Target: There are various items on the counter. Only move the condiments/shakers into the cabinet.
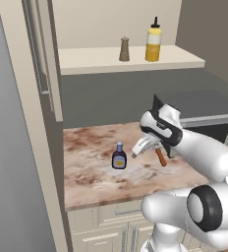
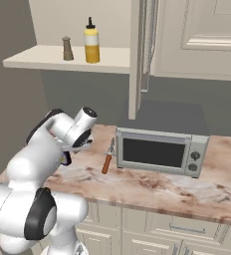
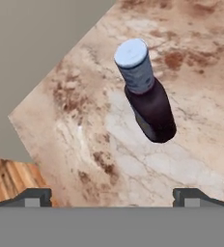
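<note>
The dark bottle with a blue cap stands upright on the marbled counter. My gripper hovers just to its right, open and empty. In the hand view the dark bottle lies ahead of the gripper, whose fingertips stand wide apart and clear of it. The yellow squeeze bottle and the tan pepper shaker stand on the cabinet shelf. From the right base view the same yellow bottle and shaker stand side by side on the shelf.
A thin orange-brown stick-like item lies on the counter just left of a silver toaster oven. The stick-like item lies right beside my hand. A tall beige side panel borders the counter's left side.
</note>
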